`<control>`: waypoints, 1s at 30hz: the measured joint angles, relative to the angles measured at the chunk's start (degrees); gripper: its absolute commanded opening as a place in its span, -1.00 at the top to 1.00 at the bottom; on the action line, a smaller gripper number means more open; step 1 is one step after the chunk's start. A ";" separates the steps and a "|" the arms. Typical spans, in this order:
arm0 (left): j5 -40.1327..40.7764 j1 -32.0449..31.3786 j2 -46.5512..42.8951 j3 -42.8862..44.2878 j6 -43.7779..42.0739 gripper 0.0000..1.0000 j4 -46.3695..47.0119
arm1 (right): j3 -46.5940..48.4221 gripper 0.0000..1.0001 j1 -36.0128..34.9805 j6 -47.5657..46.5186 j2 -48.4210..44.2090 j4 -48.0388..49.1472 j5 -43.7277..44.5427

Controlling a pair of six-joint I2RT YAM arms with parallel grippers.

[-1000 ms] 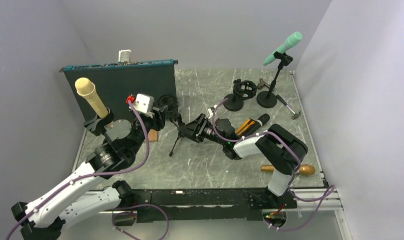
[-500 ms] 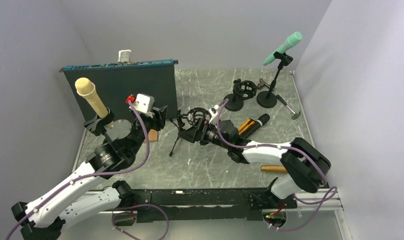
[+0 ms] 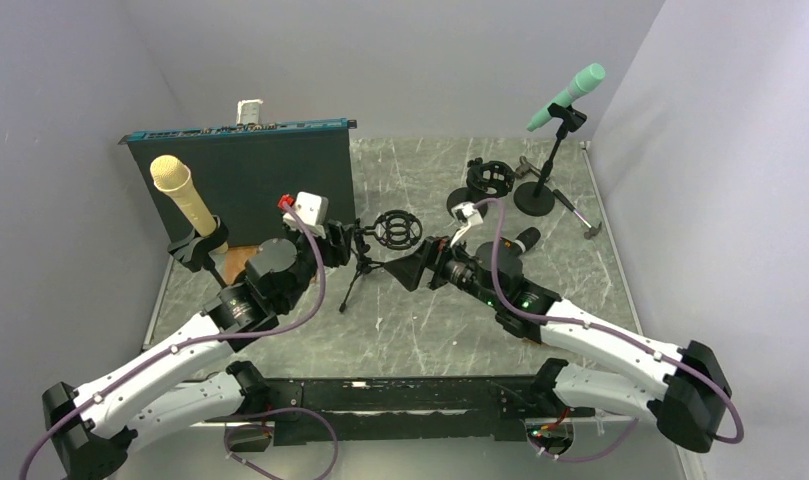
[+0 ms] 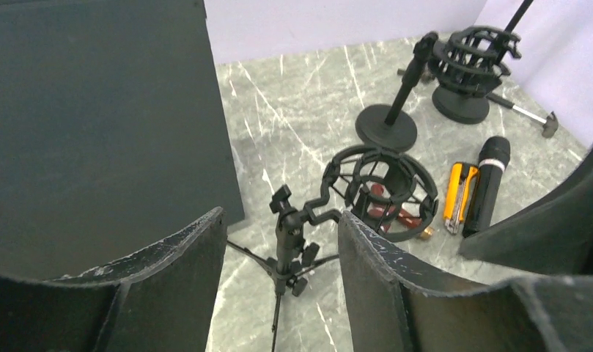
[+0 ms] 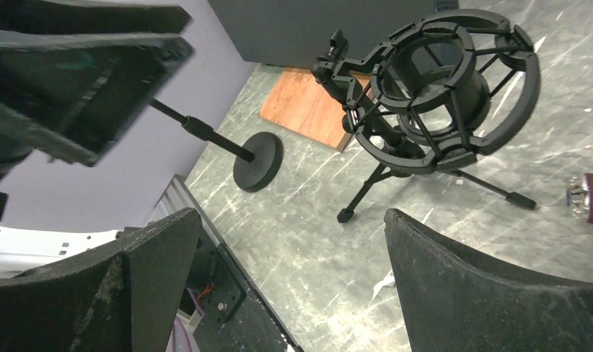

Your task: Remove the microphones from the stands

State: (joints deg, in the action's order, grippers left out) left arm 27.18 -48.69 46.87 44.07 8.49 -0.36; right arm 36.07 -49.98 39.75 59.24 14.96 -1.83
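Observation:
A black tripod stand with a round shock mount stands mid-table; the mount is empty. My left gripper is open, its fingers just short of the stand's post. My right gripper is open and empty, just right of the mount. In the wrist views the jaws stand wide apart. A black microphone lies on the table to the right. A gold microphone sits in a stand at the left, a teal one at the back right.
A dark panel stands at the back left, a wooden block at its foot. A second empty shock mount on a round base, an orange knife, a reddish cylinder and a hammer lie right of centre.
My right gripper has drawn back to the right off the shock mount, and that arm has stretched out. My left gripper has moved down and slightly right, towards the tripod's post. The mount now stands upright.

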 measured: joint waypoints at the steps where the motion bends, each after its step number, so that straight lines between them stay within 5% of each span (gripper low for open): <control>1: 0.02 0.00 0.20 -0.87 1.68 -0.16 0.15 | 0.00 -0.99 0.00 -0.81 -1.57 -1.22 0.50; 16: -0.42 -0.02 7.08 -21.64 26.86 -0.16 3.34 | -4.66 -1.00 0.11 -5.29 -19.30 -12.24 4.85; 30: -0.63 0.24 39.71 -12.52 25.46 0.57 18.95 | -8.52 -1.00 0.28 -4.98 -33.18 -22.14 6.88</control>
State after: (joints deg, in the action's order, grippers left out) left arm 26.55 -48.45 86.59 31.55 33.95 18.59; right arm 27.55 -49.69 34.76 26.06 -7.18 5.06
